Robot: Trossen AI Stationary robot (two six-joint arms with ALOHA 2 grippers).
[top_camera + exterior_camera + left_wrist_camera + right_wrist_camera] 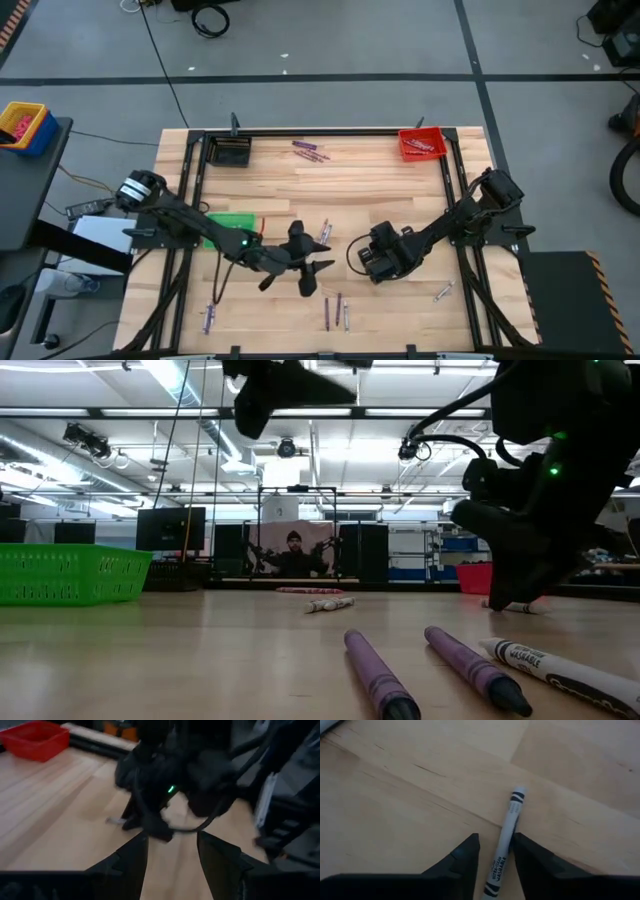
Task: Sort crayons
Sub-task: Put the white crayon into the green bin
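On the wooden table (395, 795), a white crayon (504, 842) printed "WASHABLE" lies between the right hand's (496, 851) narrowed fingers, apparently unclamped. The left hand (172, 852), fingers apart, holds nothing.

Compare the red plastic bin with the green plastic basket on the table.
The red plastic bin sits at the table's far right corner and holds crayons; the green plastic basket sits by the left arm, contents hidden. The bin's walls look solid; the basket's walls are slatted. Both stand on the wooden table.

The white crayon (504, 849) runs off the right wrist picture's edge between the right tool's (496, 851) fingers.
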